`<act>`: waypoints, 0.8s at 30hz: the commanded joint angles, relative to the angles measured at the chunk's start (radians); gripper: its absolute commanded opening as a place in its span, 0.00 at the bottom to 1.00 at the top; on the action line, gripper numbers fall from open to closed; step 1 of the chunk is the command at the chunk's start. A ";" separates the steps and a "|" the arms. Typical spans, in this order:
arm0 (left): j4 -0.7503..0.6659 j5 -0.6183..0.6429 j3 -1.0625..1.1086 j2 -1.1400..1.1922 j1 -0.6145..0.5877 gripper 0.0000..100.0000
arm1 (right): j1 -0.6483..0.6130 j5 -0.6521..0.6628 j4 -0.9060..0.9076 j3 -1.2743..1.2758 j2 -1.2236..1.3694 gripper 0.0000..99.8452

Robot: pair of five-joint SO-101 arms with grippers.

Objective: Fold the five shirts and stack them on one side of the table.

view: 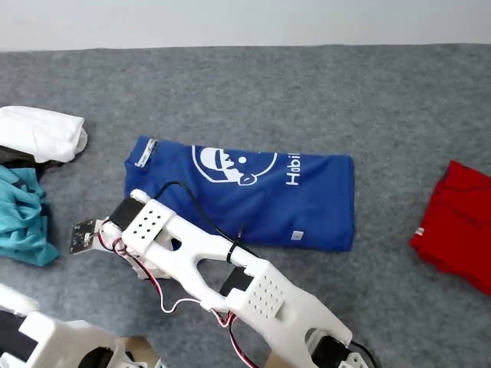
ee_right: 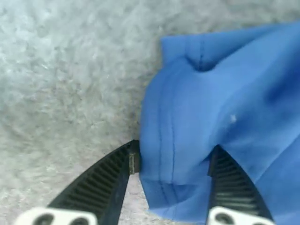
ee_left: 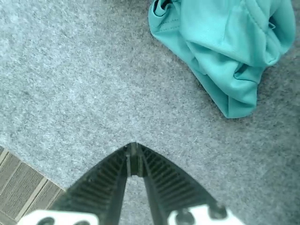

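Centrally, on the grey felt table cover (view: 322, 92), lies the flat blue fabric shirt with a white print (view: 307, 207). The right gripper (ee_right: 173, 157) straddles its corner nearest the arms, jaws apart around the hem. The left gripper (ee_left: 135, 152), jaws closed on nothing, hangs over felt near the crumpled teal shirt (ee_left: 225, 42).

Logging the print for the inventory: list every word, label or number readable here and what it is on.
On the blue shirt, the white lettering beside a round logo: cut off at the fold, no whole word reads.
Its collar label and hem label: too small to read.
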 commanded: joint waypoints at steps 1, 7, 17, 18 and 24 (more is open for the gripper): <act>0.015 -0.003 -0.002 -0.054 0.002 0.00 | 0.022 0.057 -0.022 -0.011 0.005 0.17; 0.015 -0.003 -0.002 -0.054 0.002 0.00 | 0.033 0.101 -0.047 -0.011 0.047 0.05; 0.015 -0.005 -0.002 -0.055 0.002 0.00 | 0.087 0.104 -0.038 -0.123 0.028 0.01; 0.015 -0.005 -0.002 -0.055 0.002 0.00 | 0.101 0.104 -0.030 -0.143 0.028 0.01; 0.012 -0.005 -0.002 -0.054 0.003 0.00 | 0.174 0.104 0.015 -0.285 0.036 0.01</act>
